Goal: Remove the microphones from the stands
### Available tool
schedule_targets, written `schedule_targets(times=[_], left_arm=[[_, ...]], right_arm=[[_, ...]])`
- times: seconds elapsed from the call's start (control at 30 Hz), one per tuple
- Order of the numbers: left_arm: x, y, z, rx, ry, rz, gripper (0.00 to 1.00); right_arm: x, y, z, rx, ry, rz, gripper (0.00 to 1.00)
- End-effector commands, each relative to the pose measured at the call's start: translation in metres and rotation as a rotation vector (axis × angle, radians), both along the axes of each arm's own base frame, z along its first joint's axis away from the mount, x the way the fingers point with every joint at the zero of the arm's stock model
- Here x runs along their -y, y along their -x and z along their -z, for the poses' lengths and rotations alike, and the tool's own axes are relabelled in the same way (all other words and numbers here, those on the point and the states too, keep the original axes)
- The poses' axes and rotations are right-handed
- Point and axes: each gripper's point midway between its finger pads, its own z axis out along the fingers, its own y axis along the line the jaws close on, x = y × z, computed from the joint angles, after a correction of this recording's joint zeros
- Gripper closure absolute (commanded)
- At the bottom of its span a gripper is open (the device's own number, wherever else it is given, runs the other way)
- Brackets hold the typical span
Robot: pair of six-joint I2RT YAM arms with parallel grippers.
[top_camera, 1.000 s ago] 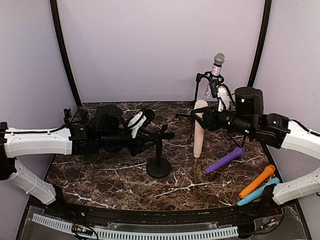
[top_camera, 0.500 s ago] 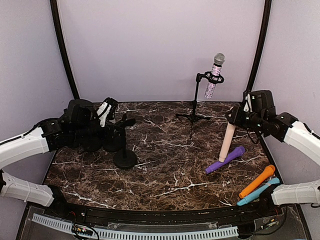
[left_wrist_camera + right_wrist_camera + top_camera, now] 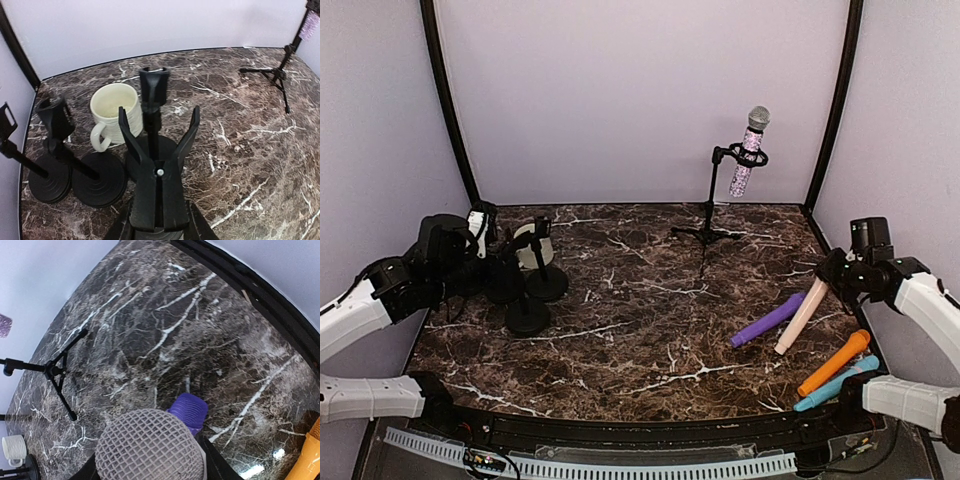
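Top external view: both arms have pulled apart from the middle of the table [image 3: 650, 340] in the last second. A second ago the right gripper [image 3: 835, 272] held the pale pink microphone [image 3: 800, 315] upright mid-table, close by the round-base stand [image 3: 152, 87] that the left arm had. Now that mic is over at the right edge, tilted, tail end low and just beside the purple microphone [image 3: 770, 320]. Can't tell if the tail touches the table yet. The right pincer is clamped on the mic near its head, and the right wrist view is mostly mesh head between the fingers.

The orange microphone [image 3: 835, 362] and teal microphone [image 3: 835, 385] lie nearer the front right corner, unmoved.

Left wrist view: the left gripper [image 3: 159, 114] is nearly closed with the stand's thin pole between its fingers, so it reads as gripping the stand. The stand has gone to the left edge, next to three other black stands [image 3: 55, 120] and the cream mug [image 3: 115, 117]. Its clip is empty.

Meaning: mic and stand are well apart, so the removal itself looks done. What's left is probably just laying the pink mic down with the others and letting go.

The glitter microphone [image 3: 752, 150] sits untouched in the tripod stand [image 3: 710, 215] at the far edge.
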Motion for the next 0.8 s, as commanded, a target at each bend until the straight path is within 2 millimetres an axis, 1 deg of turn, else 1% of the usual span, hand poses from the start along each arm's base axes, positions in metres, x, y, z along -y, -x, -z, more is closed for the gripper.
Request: schedule_targets(times=[0.0,0.13,0.2,0.3,0.33,0.5,0.53,0.57,0.6,0.63,0.67,0.77], left_arm=[[-0.034,-0.002,0.011,0.007,-0.046,-0.175,0.99],[-0.037,-0.004,0.016,0.011,-0.052,-0.198,0.98],[-0.037,-0.003,0.02,0.004,-0.052,-0.198,0.96],[-0.035,-0.002,0.02,0.007,-0.039,-0.183,0.86],[-0.034,-0.002,0.019,0.009,-0.039,-0.175,0.81],[-0.031,0.001,0.009,0.033,0.0,-0.155,0.65],[-0.03,0.001,0.006,0.039,0.008,-0.153,0.6],[-0.029,0.001,0.005,0.039,0.015,-0.144,0.56],[-0.027,0.001,0.002,0.043,0.02,-0.137,0.51],[-0.025,0.002,0.001,0.04,0.027,-0.125,0.48],[-0.023,0.001,-0.002,0.041,0.029,-0.117,0.43],[-0.019,0.002,-0.006,0.039,0.034,-0.089,0.35]], right_arm=[[0.008,0.012,0.021,-0.024,-0.105,0.094,0.78],[0.017,0.02,0.038,-0.054,-0.124,0.154,0.77],[0.022,0.025,0.046,-0.074,-0.115,0.183,0.76],[0.026,0.029,0.056,-0.091,-0.109,0.215,0.75],[0.026,0.029,0.059,-0.094,-0.11,0.221,0.74],[0.029,0.032,0.073,-0.126,-0.101,0.246,0.69],[0.031,0.033,0.076,-0.132,-0.097,0.253,0.68],[0.032,0.034,0.079,-0.138,-0.095,0.261,0.65],[0.032,0.035,0.081,-0.14,-0.097,0.267,0.61],[0.032,0.036,0.083,-0.141,-0.101,0.274,0.58],[0.032,0.036,0.084,-0.138,-0.105,0.279,0.57],[0.035,0.037,0.083,-0.124,-0.109,0.3,0.51]])
